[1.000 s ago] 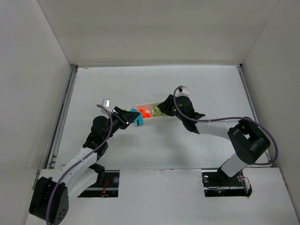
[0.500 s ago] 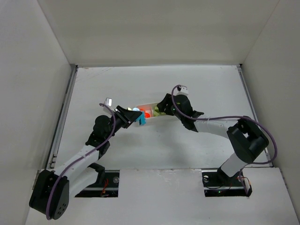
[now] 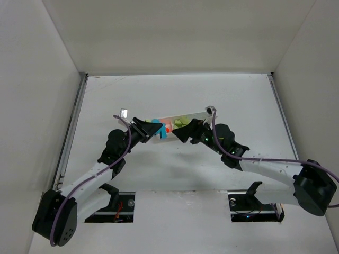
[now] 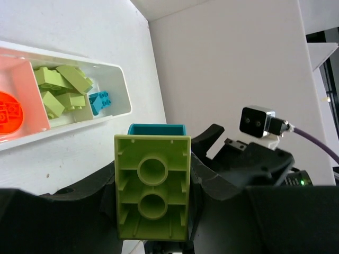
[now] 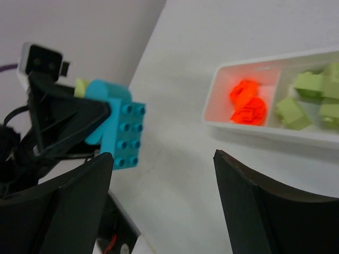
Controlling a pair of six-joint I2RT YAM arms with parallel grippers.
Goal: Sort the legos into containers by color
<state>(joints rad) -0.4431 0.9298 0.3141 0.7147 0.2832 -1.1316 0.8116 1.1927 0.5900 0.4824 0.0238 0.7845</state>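
Note:
My left gripper is shut on two joined legos, a yellow-green brick with a cyan brick behind it. In the right wrist view that cyan brick hangs above the table, left of the white tray. The containers hold orange-red bricks at one end and yellow-green bricks beside them. A small cyan brick lies at the far end, next to the green ones. My right gripper is open and holds nothing, just near of the tray.
White walls close the table in at the back and on both sides. The right arm's camera and purple cable sit close in front of my left gripper. Both arms meet at mid-table.
My right gripper has opened wide and pulled back from the tray toward the near side. The tray's right end has come into view. My left gripper crept right with its bricks.

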